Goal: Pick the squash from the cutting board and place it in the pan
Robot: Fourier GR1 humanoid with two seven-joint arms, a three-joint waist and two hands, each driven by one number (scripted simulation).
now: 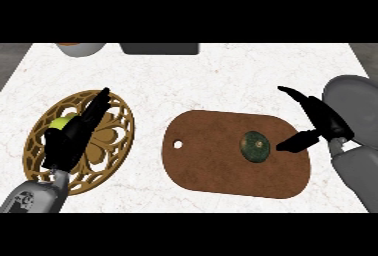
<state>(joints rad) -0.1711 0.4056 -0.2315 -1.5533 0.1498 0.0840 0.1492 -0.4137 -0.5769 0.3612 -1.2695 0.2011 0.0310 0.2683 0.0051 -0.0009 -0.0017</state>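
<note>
Dark green squash [256, 146] lying on the brown board [221, 165] at mid tabletop [221, 80], right hand [319, 125] open just beside it with thumb nearly touching, left hand [74, 135] open over the trivet [111, 150], fingers straight.

Squash [256, 146] on cutting board [214, 165], right hand [319, 122] beside
</note>
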